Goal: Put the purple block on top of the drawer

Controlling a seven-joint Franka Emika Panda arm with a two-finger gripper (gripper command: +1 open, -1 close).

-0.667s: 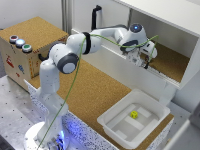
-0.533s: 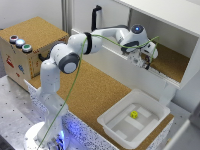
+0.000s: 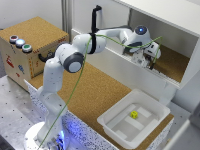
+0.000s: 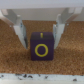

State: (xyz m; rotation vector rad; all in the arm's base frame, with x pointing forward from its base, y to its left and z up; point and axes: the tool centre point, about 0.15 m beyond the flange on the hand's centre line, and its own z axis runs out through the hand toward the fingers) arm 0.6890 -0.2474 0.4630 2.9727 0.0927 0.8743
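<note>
The purple block (image 4: 41, 47), marked with a yellow ring, sits on a cork floor between my two fingers. My gripper (image 4: 41, 40) is open, with a finger (image 4: 21, 31) on each side of the block and small gaps showing. In the exterior view the gripper (image 3: 148, 61) reaches into the open compartment of the white cabinet (image 3: 175, 15), and the block is hidden behind it. The drawer (image 3: 35, 52), a plywood box with a cork top and three coloured buttons (image 3: 20, 43), stands far off at the exterior view's left.
A white tray (image 3: 116, 106) at the table's front holds a small yellow block (image 3: 134, 114). A cork mat (image 3: 95, 92) covers the table between drawer and cabinet. The cabinet's front wall (image 3: 115, 60) and roof enclose the gripper.
</note>
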